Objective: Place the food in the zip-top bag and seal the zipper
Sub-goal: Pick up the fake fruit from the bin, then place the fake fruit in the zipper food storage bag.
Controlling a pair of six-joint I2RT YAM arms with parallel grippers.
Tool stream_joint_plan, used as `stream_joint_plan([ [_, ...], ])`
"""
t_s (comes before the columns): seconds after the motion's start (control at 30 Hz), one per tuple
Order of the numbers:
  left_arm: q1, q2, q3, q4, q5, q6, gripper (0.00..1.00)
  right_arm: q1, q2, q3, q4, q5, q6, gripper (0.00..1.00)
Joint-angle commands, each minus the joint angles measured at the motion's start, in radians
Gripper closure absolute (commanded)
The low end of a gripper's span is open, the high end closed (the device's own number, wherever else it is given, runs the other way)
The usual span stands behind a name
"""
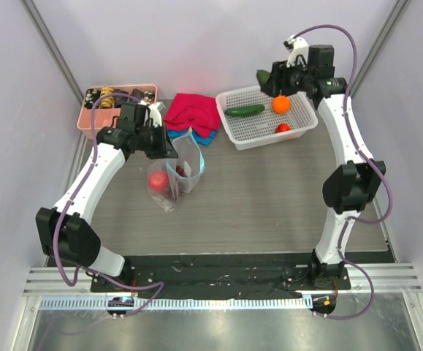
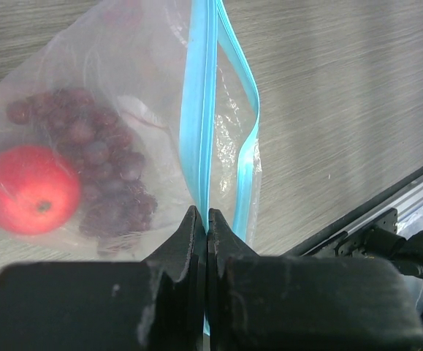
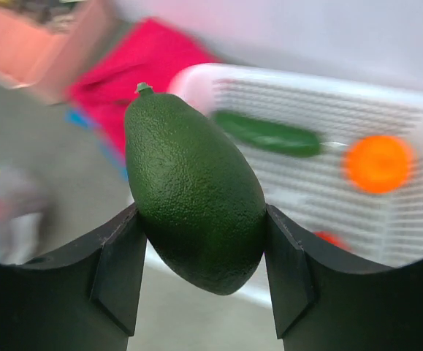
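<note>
A grey wood-grain counter spreads beneath and nearward of the left hand and the right hand. Beyond them rises a plain pale back wall. Matching side walls stand outboard of each hand, with grey metal struts in the far corners. Nearward, aluminium rails edge the counter. The light is soft and even.
</note>
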Motion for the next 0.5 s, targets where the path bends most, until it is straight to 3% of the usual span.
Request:
stream_joint_plan([
  [0.0,0.011,-0.008,0.007,0.072,0.047,-0.034,1.0,0.139,-0.177,-0.192,-0.024,-0.248,0.289,0.96],
  [0.1,0.014,-0.01,0.002,0.084,0.068,-0.05,1.0,0.258,-0.259,-0.359,0.08,-0.312,0.446,0.96],
  [0.27,0.022,-0.007,0.014,0.084,0.079,-0.055,1.0,0.423,-0.265,-0.492,0.082,-0.323,0.485,0.97],
  [0.47,0.02,-0.01,0.014,0.09,0.102,-0.057,1.0,0.513,-0.178,-0.467,0.047,-0.246,0.474,0.97],
])
